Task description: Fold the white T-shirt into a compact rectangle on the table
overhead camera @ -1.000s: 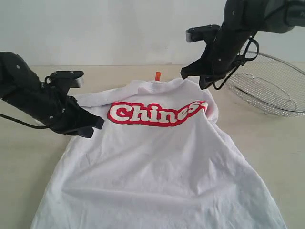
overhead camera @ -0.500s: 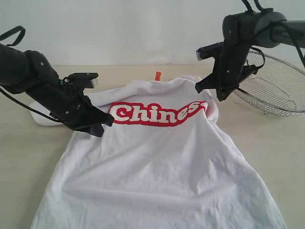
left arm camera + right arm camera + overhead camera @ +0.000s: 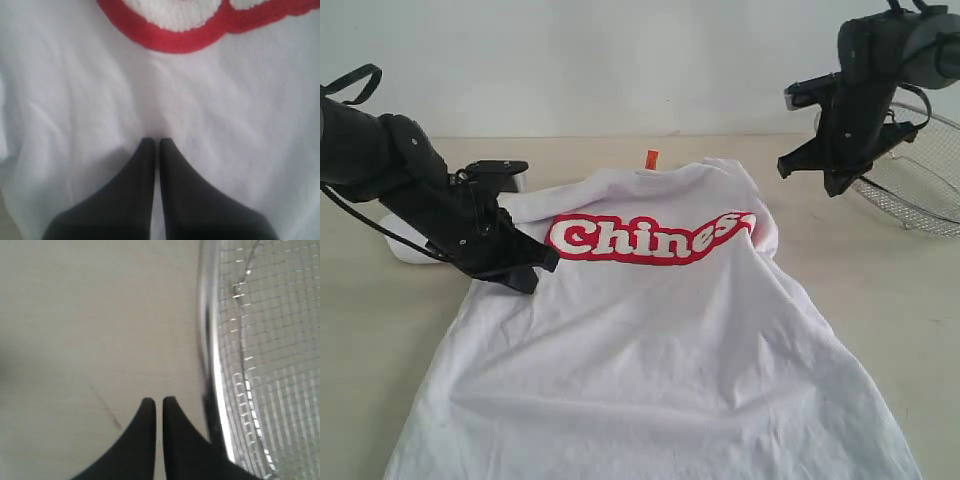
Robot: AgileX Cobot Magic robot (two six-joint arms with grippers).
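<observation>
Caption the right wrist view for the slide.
Shut black right gripper hovers over the pale beige table, beside the silver wire-mesh basket.

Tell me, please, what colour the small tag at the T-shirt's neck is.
Orange; the neck tag shows best in the exterior view.

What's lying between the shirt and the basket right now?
Only bare table between shirt and basket, per the exterior view; the shut right hand hangs above that stretch.
</observation>
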